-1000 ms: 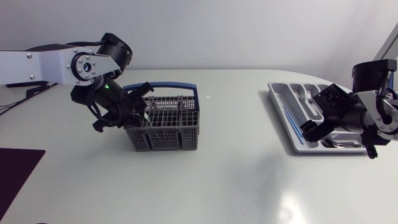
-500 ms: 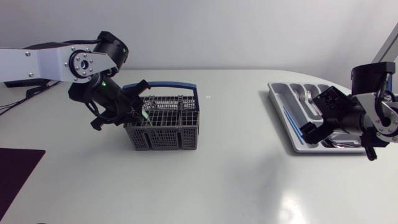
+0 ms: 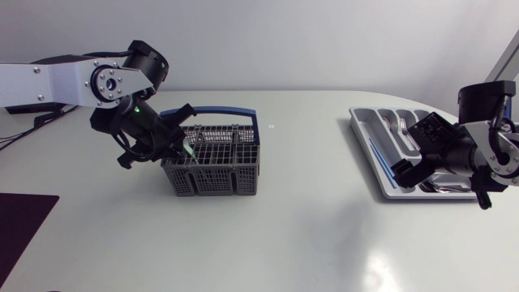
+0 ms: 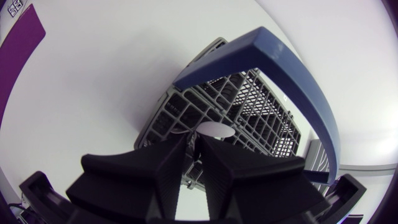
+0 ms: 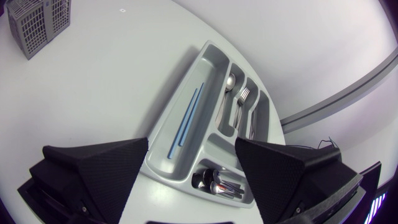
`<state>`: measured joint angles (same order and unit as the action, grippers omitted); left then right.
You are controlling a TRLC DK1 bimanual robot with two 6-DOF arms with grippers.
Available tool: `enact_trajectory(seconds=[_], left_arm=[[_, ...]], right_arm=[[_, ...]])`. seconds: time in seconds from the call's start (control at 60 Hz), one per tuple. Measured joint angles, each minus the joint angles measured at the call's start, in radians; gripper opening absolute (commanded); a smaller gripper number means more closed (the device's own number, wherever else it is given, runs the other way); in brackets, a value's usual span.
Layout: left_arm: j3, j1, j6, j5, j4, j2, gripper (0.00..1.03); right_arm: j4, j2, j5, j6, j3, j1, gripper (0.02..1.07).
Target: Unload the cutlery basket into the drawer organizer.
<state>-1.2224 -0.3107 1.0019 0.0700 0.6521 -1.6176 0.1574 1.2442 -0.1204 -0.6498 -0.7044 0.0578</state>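
left gripper [image 4: 193,146] at the basket [image 3: 215,166], at its end away from the organizer [image 5: 208,65], under the blue handle [image 4: 280,68]. fingers nearly together, clamped on a thin utensil [image 4: 214,129] (oval silver end shows just past the tips; type unclear). right gripper [image 5: 192,142] hangs over the organizer, fingers wide apart, holding nothing. organizer holds blue sticks [image 5: 186,118] in the long slot, a fork [image 5: 241,99] and spoons in the others.
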Motion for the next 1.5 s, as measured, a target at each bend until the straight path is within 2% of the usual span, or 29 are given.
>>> enact_trajectory(seconds=[0.15, 1.167, 1.5], left_arm=[[0.000, 0.000, 0.000, 0.007, -0.002, 0.000, 0.07], [0.000, -0.011, 0.000, -0.005, 0.005, 0.132, 0.07], [0.000, -0.011, 0.000, -0.005, 0.040, 0.210, 0.08]], right_arm=[[0.000, 0.000, 0.000, 0.000, 0.000, 0.000, 1.02], [0.000, -0.023, -0.016, 0.000, 0.005, -0.030, 1.02], [0.005, -0.059, -0.030, 0.000, 0.005, -0.051, 1.02]])
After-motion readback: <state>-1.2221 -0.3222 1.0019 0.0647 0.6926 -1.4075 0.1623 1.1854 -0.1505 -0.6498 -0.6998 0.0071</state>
